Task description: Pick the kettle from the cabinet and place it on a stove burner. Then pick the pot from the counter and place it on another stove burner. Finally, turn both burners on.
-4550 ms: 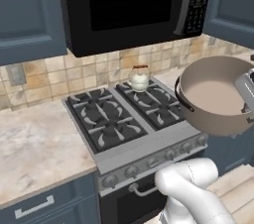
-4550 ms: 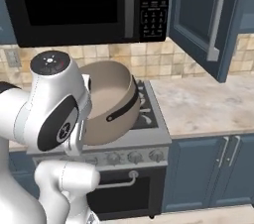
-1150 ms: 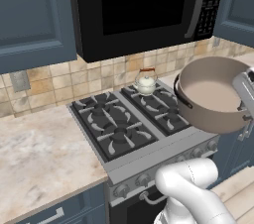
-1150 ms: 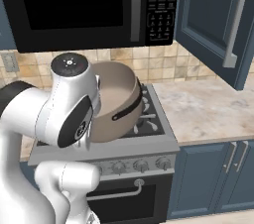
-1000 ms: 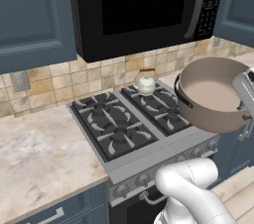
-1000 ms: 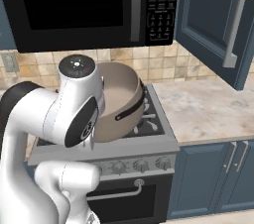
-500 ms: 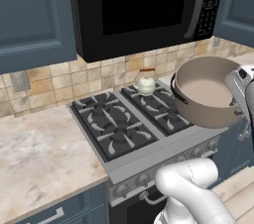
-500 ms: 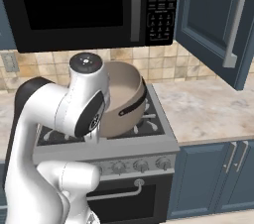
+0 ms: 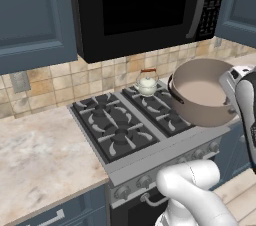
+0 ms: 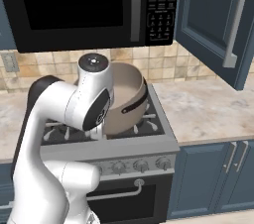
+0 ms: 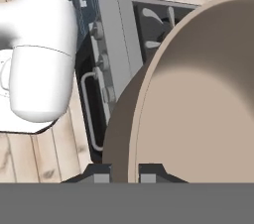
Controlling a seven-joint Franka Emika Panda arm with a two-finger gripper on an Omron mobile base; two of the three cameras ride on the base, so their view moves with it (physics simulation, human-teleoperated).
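Hand view has my gripper (image 11: 125, 171) pinched narrow on the rim of the pot (image 9: 202, 90), one finger inside the wall and one outside, so I am carrying it tilted above the front right of the stove (image 9: 132, 130). With the kettle (image 9: 147, 83) already sitting on the stove's back right burner, I judge this to be the pot-placing step. Next I should level the pot, lower it centred onto a free grate clear of the kettle, then let go.

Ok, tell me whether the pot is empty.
Empty: the pot shows a bare pale interior in the left base view, tilted in the gripper.
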